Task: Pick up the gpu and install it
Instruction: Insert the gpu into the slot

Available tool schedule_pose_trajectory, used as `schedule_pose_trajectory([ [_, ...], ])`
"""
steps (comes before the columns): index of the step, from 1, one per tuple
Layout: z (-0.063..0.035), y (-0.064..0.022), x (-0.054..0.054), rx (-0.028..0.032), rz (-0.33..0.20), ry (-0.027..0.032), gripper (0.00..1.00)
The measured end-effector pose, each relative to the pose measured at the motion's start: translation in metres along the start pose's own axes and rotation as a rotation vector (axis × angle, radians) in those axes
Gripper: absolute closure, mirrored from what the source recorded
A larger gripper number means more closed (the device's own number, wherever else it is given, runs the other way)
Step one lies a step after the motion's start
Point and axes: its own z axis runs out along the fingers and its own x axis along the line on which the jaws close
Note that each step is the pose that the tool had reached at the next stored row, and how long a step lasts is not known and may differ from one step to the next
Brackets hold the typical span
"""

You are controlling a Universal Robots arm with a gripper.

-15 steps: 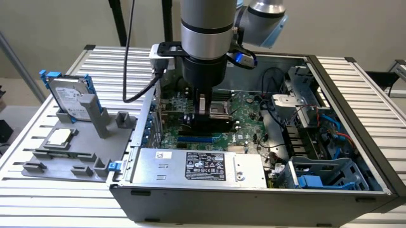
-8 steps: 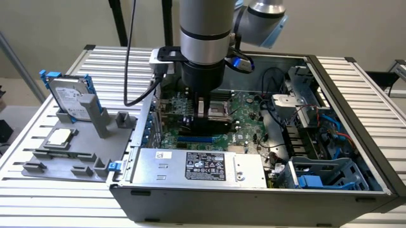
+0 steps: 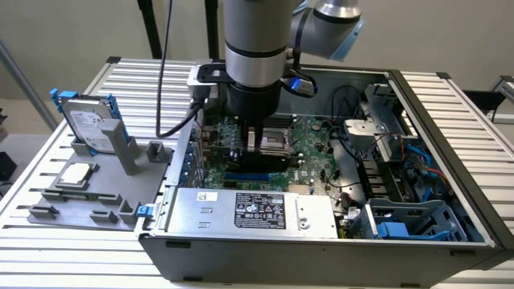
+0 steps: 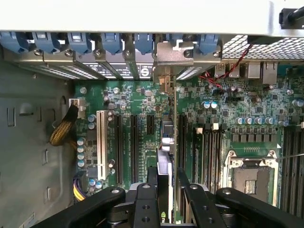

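Slatted metal tabletop (image 3: 473,108) carries an open grey computer case (image 3: 321,253) with a green motherboard (image 4: 123,95) inside. The black 2-finger claw (image 4: 167,183) is clamped on the thin black gpu card (image 4: 165,156). The card stands edge-on directly beneath the claw, its long axis parallel to the black expansion slots (image 4: 134,147). A grey holder tray (image 3: 153,180) beside the case holds a silver hard drive (image 3: 84,123).

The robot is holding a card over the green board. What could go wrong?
The gpu, pinched edge-on in the gripper, might miss the long black slot and scrape the green motherboard.
Its metal bracket sits close to the case's rear openings and could catch there.
The thin red and black wires nearby might get snagged.
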Motion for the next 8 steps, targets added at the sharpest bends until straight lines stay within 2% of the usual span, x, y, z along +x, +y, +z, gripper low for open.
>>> schedule_pose_trajectory([
  [8,0.0048,0.0006,0.0002,-0.0002,0.001,-0.0001,0.73],
])
